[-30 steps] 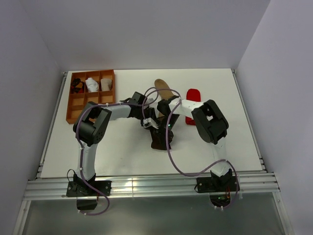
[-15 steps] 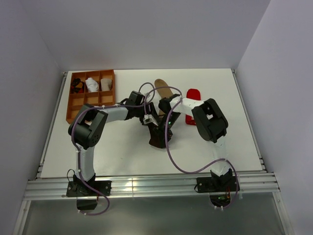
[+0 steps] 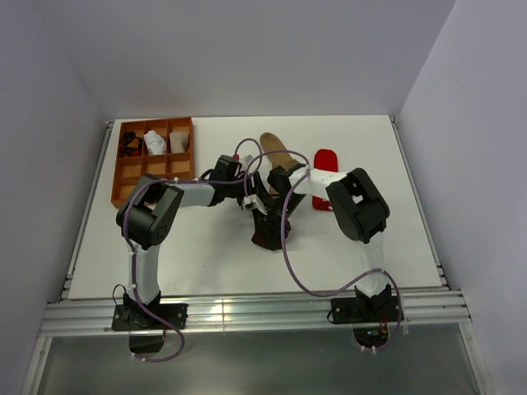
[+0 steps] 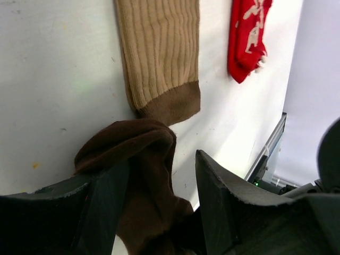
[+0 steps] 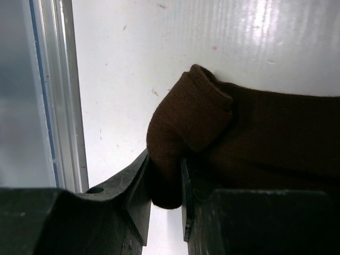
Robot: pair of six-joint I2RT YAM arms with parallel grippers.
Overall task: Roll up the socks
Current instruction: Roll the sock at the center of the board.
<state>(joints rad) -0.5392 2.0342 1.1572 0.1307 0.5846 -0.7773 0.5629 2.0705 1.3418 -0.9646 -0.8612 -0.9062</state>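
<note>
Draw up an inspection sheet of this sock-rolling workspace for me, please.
Surface: white table, a few small marks.
Job's things: dark brown sock partly folded at the centre; tan sock lying flat beyond it; red sock flat beside the tan sock, apart from it.
Clutter: divided tray at the far left, with small black and white bundles in its back row.
Grippers: left gripper open, straddling the dark brown sock; right gripper shut on a fold of it.
Cables: purple cables loop off both arms; one hangs above the dark brown sock.
Surroundings: plain walls; metal rail along the near edge.
</note>
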